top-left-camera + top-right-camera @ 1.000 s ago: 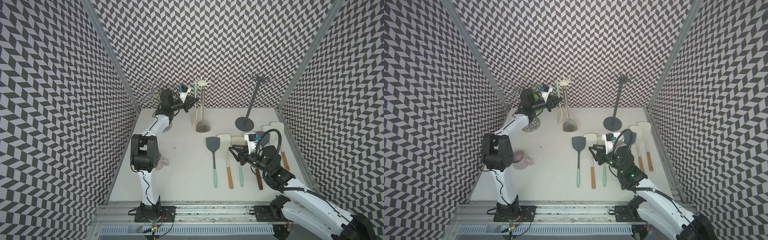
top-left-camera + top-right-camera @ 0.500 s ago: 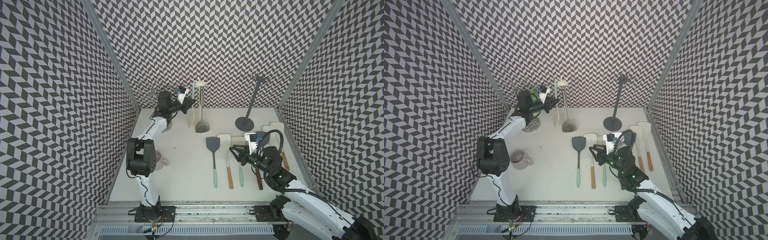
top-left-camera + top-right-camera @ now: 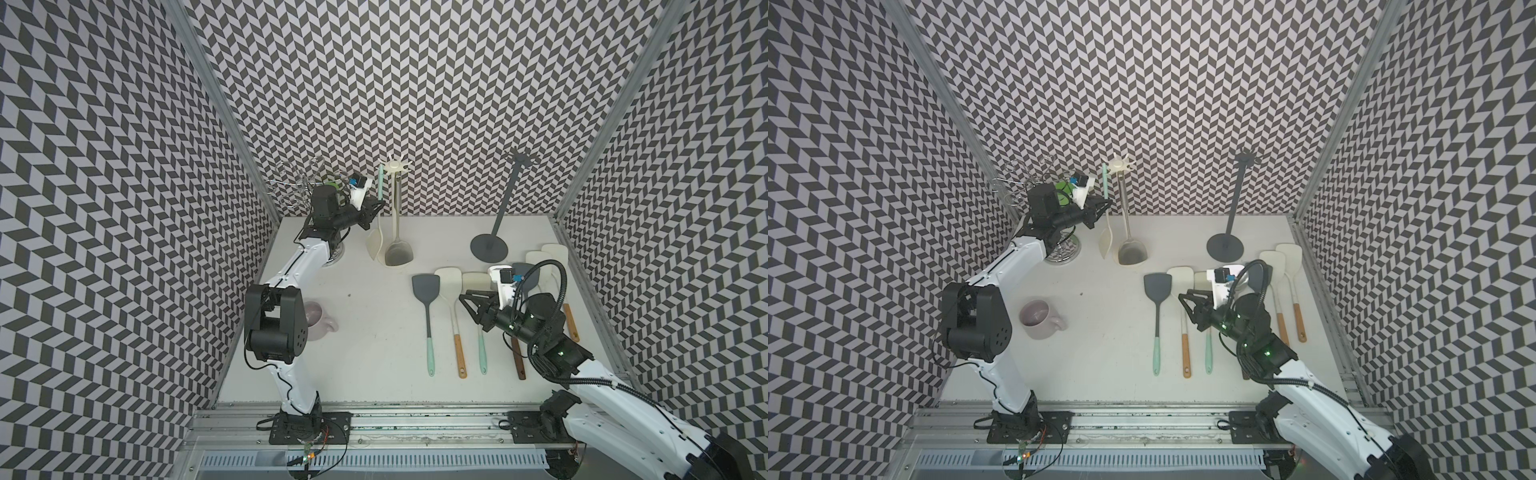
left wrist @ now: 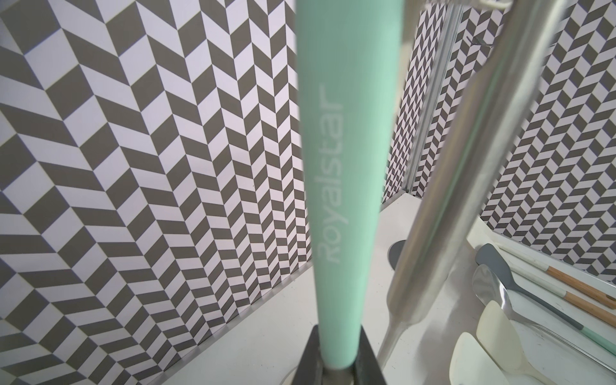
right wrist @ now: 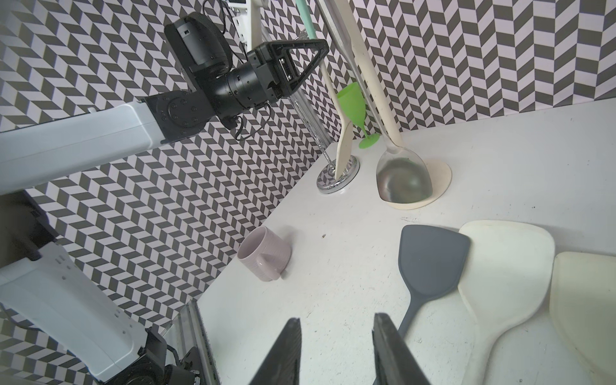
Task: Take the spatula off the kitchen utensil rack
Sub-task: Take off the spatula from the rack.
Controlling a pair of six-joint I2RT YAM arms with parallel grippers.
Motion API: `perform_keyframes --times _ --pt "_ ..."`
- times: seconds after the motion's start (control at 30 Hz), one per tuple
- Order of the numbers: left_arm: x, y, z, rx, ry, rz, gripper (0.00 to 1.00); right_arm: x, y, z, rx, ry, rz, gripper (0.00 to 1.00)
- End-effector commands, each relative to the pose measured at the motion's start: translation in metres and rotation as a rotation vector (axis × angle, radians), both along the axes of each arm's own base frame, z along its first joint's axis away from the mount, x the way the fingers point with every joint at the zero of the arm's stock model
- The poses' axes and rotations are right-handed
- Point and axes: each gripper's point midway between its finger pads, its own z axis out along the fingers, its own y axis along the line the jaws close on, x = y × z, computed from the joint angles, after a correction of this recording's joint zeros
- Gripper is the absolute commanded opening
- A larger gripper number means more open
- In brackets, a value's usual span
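Left gripper is clamped tight on the cream-bladed spatula with a mint-green handle. The spatula hangs upright at the far left of the white table, its top level with the hooks of the cream utensil rack. Whether it sits on a hook cannot be determined. Obstruction noted: one polished steel turner hangs just right of the gripped handle, blade down at the rack's base. Behind the left arm stand one chrome wire mug tree and one green plastic goblet. One lilac ceramic mug sits near left. One dark grey stand is far right. A row of six spatulas lies at right, two partly hidden. Right gripper hovers over them, jaws partly apart, holding nothing.
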Motion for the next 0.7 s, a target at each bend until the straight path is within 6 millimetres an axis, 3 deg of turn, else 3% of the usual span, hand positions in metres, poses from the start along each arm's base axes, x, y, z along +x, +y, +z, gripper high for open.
perform_keyframes --times 0.0,0.3,0.67 --pt "-0.015 0.01 0.071 -0.017 -0.177 0.036 0.0 0.002 -0.003 0.008 0.017 -0.026 -0.016 0.37" --pt "-0.024 0.012 0.064 -0.066 -0.049 0.036 0.0 0.004 0.002 0.003 0.025 0.015 -0.002 0.37" --pt "-0.052 0.009 0.076 -0.316 0.2 0.002 0.0 0.004 0.006 -0.006 0.028 0.05 0.016 0.36"
